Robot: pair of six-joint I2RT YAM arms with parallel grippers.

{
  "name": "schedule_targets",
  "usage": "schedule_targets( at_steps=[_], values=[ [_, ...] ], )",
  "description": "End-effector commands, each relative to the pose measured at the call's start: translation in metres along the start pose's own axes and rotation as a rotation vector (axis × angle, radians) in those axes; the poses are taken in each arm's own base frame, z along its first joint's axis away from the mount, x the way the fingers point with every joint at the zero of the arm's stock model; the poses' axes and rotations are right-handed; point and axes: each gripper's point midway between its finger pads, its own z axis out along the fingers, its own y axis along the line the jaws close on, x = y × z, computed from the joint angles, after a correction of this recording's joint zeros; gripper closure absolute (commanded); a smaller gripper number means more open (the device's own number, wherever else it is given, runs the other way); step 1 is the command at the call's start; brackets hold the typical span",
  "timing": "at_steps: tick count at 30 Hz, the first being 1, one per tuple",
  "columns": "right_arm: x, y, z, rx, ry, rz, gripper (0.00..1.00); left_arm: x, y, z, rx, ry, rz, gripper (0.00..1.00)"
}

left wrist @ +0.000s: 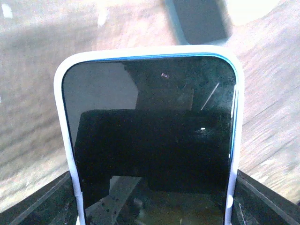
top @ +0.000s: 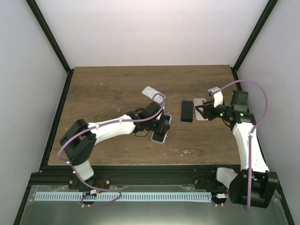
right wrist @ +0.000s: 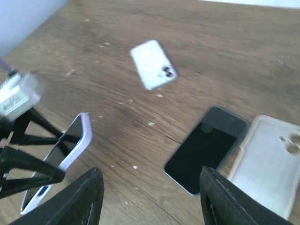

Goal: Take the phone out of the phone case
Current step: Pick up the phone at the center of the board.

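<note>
A phone in a white, lavender-edged case (top: 160, 132) is held at its sides by my left gripper (top: 161, 125), tilted a little above the table. In the left wrist view the dark screen (left wrist: 150, 136) fills the frame, with the case rim (left wrist: 63, 117) around it and my fingers (left wrist: 51, 201) at the bottom corners. It also shows in the right wrist view (right wrist: 61, 159). My right gripper (top: 206, 112) is open and empty, hovering above the table (right wrist: 150, 197).
A bare dark phone (top: 187, 111) lies face up at centre right (right wrist: 206, 147). An empty pale case (right wrist: 267, 159) lies just right of it. A white cased phone (top: 153, 93) lies face down further back (right wrist: 152, 63).
</note>
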Motion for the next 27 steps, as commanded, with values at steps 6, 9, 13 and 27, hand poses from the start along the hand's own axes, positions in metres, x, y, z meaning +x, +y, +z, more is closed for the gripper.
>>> schedule_targets(
  at_steps=[6, 9, 13, 27],
  values=[
    [-0.023, 0.084, 0.016, -0.25, 0.079, -0.17, 0.45, -0.11, -0.054, -0.099, 0.304, -0.62, -0.331, 0.71],
    [-0.026, 0.095, 0.023, -0.287, 0.097, -0.17, 0.38, -0.115, -0.055, -0.112, 0.316, -0.701, -0.392, 0.72],
    [-0.025, 0.116, 0.026, -0.343, 0.113, -0.194, 0.38, -0.12, -0.06, -0.125, 0.336, -0.771, -0.424, 0.72],
    [0.009, 0.134, 0.047, -0.385, 0.193, -0.165, 0.53, -0.119, -0.067, -0.153, 0.302, -0.935, -0.449, 0.74]
  ],
)
